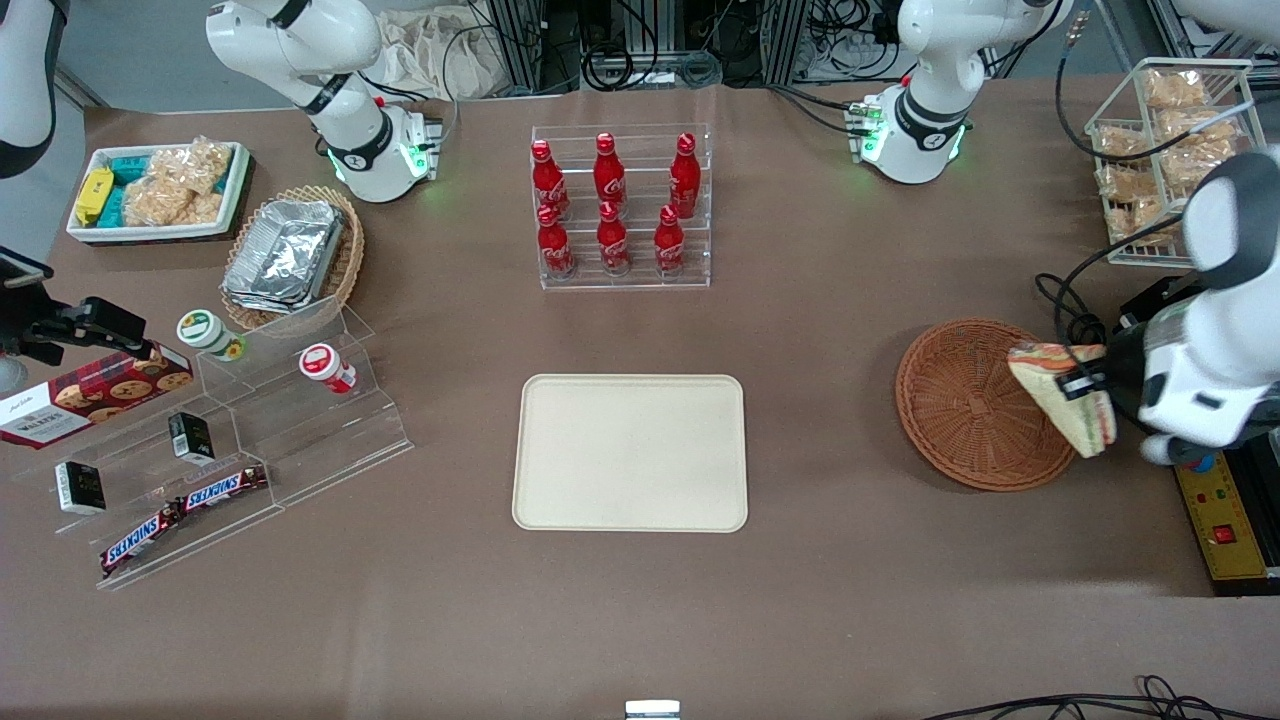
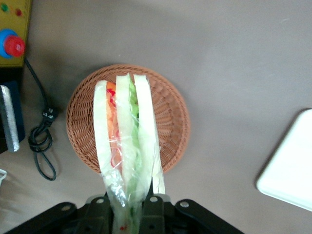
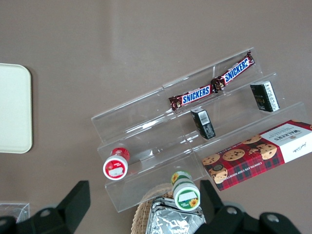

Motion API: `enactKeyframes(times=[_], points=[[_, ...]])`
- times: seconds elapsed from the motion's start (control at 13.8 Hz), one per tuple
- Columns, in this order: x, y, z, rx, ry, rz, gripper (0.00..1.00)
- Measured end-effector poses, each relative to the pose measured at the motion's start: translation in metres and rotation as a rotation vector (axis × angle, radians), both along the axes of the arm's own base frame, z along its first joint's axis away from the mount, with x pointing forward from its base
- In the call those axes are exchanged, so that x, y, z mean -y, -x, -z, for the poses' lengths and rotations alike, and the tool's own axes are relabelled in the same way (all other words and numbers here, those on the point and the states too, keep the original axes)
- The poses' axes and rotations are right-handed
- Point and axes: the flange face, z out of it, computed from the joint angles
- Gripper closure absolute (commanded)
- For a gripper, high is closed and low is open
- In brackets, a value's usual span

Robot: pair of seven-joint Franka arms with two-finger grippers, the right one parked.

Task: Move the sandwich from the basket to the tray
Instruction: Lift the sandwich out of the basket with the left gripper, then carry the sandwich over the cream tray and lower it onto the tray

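My left gripper is shut on the sandwich, a wrapped wedge of pale bread with orange-red and green filling. It holds the wedge lifted above the rim of the round brown wicker basket, at the basket's edge toward the working arm's end. The basket is empty beneath it. The cream rectangular tray lies flat at the table's middle, apart from the basket toward the parked arm's end, with nothing on it.
An acrylic rack of red bottles stands farther from the front camera than the tray. A yellow control box and black cables lie beside the basket. A wire rack of bagged snacks stands at the working arm's end.
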Motion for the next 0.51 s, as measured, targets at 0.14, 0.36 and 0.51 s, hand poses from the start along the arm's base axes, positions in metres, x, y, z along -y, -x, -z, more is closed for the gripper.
enactKeyframes(times=[0.14,0.36,0.51], points=[[0.013,0.000,-0.051,0.089,0.013,0.056,1.00],[0.076,0.005,-0.060,0.105,0.051,0.205,1.00],[0.141,0.010,-0.035,0.079,0.084,0.317,1.00]])
